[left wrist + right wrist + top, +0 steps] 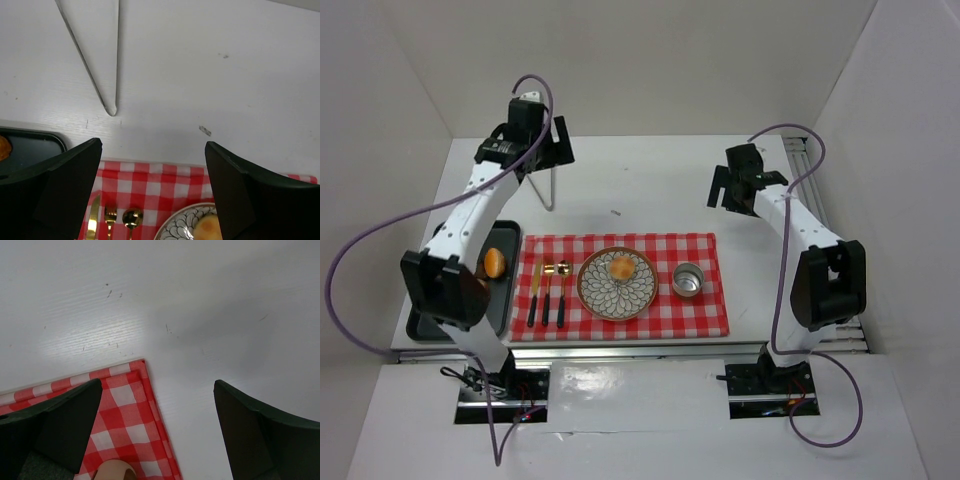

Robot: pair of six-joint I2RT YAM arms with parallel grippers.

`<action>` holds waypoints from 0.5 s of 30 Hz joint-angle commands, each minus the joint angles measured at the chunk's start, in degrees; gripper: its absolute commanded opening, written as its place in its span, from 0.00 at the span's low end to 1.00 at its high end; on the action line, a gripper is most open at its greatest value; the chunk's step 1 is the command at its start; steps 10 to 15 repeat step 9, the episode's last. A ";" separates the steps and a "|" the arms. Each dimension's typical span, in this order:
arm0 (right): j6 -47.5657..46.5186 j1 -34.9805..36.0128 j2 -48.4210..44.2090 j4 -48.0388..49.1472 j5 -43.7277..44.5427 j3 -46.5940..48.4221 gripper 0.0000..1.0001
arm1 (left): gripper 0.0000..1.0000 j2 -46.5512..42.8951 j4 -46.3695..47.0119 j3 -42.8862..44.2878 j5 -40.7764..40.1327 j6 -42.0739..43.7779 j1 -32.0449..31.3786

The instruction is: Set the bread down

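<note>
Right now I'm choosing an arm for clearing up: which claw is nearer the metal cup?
Right. The right claw hangs open just beyond the metal cup; the left claw is far off, past the opposite far corner of the cloth.

Bright, even overhead light; glare on near ledge (pixel 620 385); pale sheen, grey shadow across table (pixel 125 325) in right wrist view; bread (pixel 621 267) small, soft-edged from above

bread (pixel 621 267), centre of frame: golden-brown, paler top. plate (pixel 595 300): brown rim, white face, dark petal pattern. cloth (pixel 705 310): red-and-white check. roll (pixel 494 263), left of frame: deeper orange. tray (pixel 505 300): black. cup (pixel 688 280): silver. cutlery (pixel 547 295): gold heads, black handles. table (pixel 640 190): white. cables (pixel 380 240): purple.
</note>
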 commanded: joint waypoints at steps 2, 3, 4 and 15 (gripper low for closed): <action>-0.56 -0.46 -3.29 -0.04 1.91 0.72 1.00 | 0.97 -7.75 -0.07 -7.03 2.07 2.12 0.39; -0.56 -0.46 -3.90 -0.04 1.91 0.72 1.00 | 0.96 -11.33 -0.07 -10.36 2.07 2.12 0.39; -0.56 -0.46 -4.69 -0.74 1.91 0.72 1.00 | 0.96 -13.02 -0.07 -12.04 2.07 2.12 0.39; -0.56 -0.98 -8.12 1.45 1.30 -2.17 1.00 | 0.95 -20.76 1.77 -19.96 2.68 3.35 0.39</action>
